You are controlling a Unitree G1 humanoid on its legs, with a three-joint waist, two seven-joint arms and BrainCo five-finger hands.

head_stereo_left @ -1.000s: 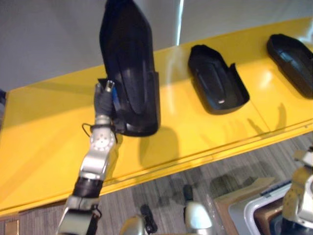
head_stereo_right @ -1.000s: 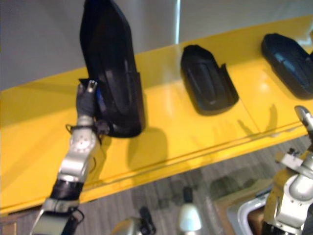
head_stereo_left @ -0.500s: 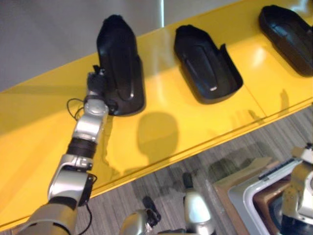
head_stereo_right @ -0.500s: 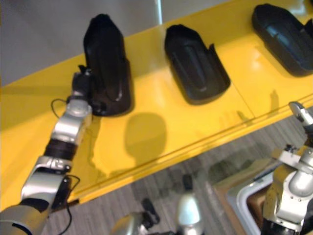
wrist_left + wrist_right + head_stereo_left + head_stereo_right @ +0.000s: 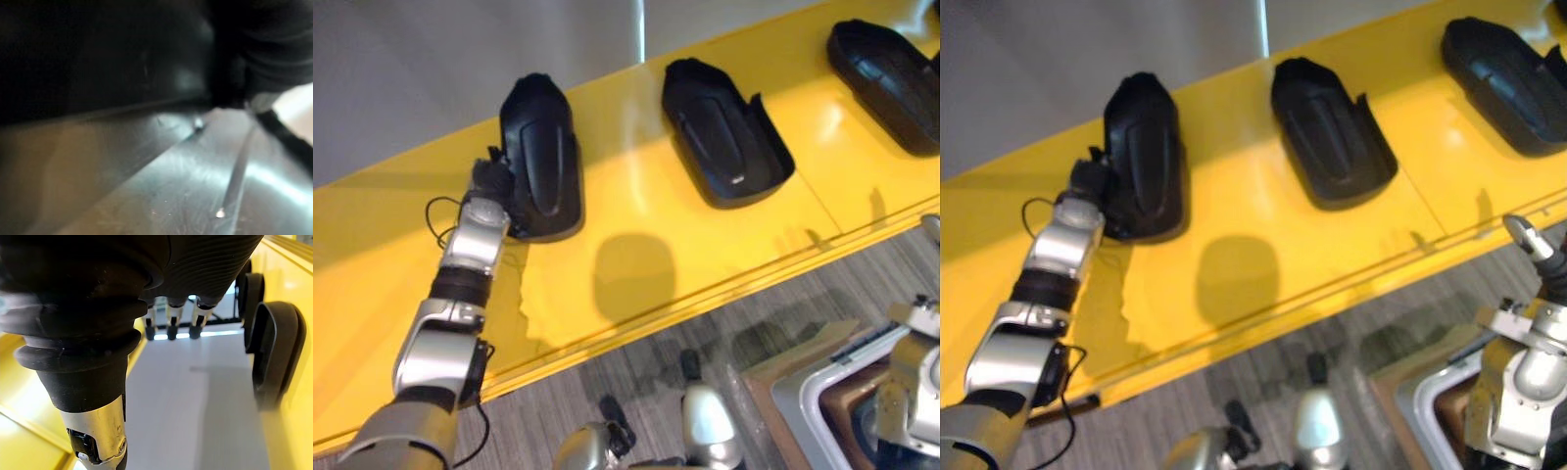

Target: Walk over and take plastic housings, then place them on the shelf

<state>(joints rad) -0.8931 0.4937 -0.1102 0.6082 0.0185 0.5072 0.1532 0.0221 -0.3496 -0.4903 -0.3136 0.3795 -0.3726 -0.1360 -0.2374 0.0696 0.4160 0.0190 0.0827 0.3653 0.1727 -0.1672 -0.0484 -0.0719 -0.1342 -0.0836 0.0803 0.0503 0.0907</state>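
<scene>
Left hand [image 5: 494,184]: pressing against the side of the leftmost plastic housing [image 5: 540,157], now lying flat on the yellow shelf [image 5: 636,255]. Whether it is clamped or loose cannot be told, as the part is hiding it. Three more housings [image 5: 724,132] [image 5: 891,83] are lying spaced alongside, apparently keeping a row. Right hand [image 5: 170,316]: held up by the shelf edge, fingers spread, holding nothing.

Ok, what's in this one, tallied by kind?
Black plastic housings: 4, all on the shelf (left, middle, right, and one cut off at the far right)
Yellow shelf: 1
Grey bin on the floor: 1
Total: 6
</scene>
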